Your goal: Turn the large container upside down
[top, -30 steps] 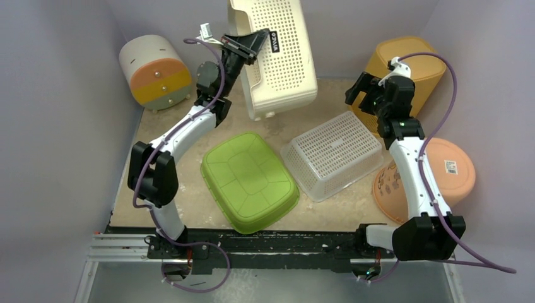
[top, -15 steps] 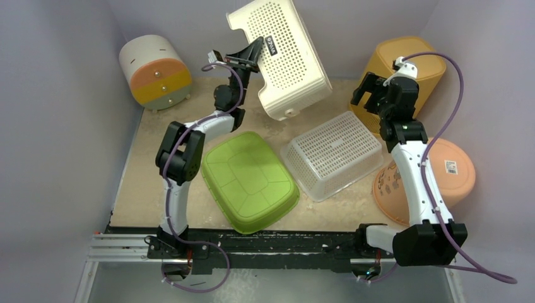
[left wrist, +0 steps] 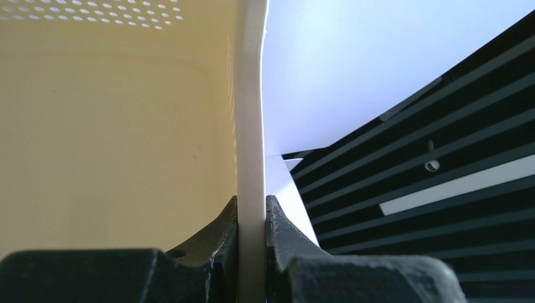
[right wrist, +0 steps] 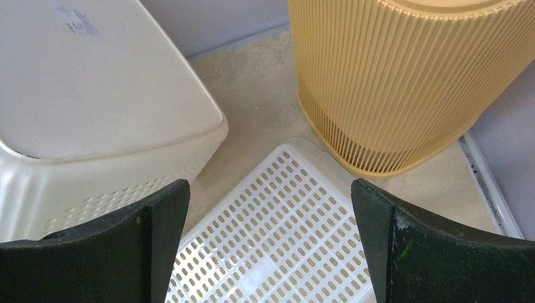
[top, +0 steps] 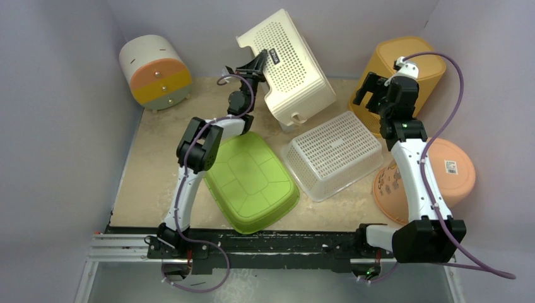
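Between the jaws of the left gripper [left wrist: 252,211], clenched tight, sits the thin rim of the large container [top: 296,69]. Its perforated plastic looks light, stiff and rather slick, so that rim seems the surest hold. The right gripper [right wrist: 270,189], nearby, gapes empty.

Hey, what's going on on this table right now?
The left claw is shut on the rim of the cream basket, holding it tipped roughly onto its side at the back, not yet upside down. The right claw is open and holds nothing, hovering over the white basket beside the yellow bin.

Smooth plastic container [top: 298,74], ribbed plastic bin [right wrist: 391,82]
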You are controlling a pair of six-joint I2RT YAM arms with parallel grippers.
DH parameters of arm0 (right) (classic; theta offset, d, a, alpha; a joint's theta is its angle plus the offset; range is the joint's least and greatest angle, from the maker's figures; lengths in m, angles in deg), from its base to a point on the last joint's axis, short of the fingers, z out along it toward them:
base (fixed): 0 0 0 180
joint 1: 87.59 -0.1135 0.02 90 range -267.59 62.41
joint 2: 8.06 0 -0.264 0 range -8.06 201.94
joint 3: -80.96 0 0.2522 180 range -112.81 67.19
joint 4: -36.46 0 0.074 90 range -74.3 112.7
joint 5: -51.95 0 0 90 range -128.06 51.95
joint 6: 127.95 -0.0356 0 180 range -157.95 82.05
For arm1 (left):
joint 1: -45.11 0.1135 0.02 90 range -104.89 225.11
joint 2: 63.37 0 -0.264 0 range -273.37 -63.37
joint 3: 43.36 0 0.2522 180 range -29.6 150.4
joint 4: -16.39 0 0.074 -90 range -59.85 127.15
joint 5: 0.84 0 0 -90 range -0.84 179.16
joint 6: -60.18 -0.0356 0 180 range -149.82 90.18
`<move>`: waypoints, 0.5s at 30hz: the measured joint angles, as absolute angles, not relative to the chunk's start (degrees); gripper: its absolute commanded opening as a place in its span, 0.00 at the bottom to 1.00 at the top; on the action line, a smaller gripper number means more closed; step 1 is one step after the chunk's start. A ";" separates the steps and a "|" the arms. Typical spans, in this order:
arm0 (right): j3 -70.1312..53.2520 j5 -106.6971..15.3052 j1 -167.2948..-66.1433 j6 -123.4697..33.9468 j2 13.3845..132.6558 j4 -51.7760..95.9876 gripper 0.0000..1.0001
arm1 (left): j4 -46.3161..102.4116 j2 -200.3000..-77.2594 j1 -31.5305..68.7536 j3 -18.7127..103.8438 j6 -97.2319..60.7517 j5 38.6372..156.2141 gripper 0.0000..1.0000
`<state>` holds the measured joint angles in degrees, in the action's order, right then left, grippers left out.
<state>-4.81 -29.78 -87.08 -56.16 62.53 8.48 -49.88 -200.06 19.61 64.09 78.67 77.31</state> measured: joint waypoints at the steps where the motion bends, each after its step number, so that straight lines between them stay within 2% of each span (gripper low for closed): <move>1: -4.81 -29.74 -87.03 -56.10 62.77 8.51 1.00 | -49.94 -201.52 19.40 66.47 79.10 77.24 0.00; 8: -4.81 -28.58 -86.44 -55.16 63.62 8.64 1.00 | -50.45 -211.01 17.71 81.57 83.26 77.11 0.00; 15: -4.79 -28.54 -86.14 -55.05 64.06 9.34 1.00 | -51.36 -213.69 16.86 84.09 85.55 77.02 0.00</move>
<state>-4.79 -28.54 -86.14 -55.05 64.06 9.34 -51.36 -213.69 16.86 84.09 85.55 77.02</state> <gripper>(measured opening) 0.998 0.108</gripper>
